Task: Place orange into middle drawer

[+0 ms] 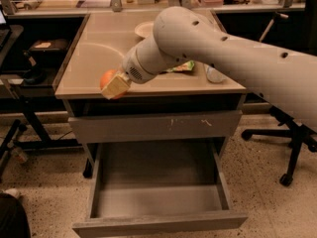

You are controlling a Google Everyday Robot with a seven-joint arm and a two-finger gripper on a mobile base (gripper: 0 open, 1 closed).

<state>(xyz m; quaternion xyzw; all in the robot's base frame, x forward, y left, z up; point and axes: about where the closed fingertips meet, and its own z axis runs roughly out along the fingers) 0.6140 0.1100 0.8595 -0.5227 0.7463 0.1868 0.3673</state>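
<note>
At the front-left edge of the desk (89, 58), the end effector (115, 86) is clamped around the orange (105, 77), probably to lower it into the open middle drawer (158, 224) below.
</note>
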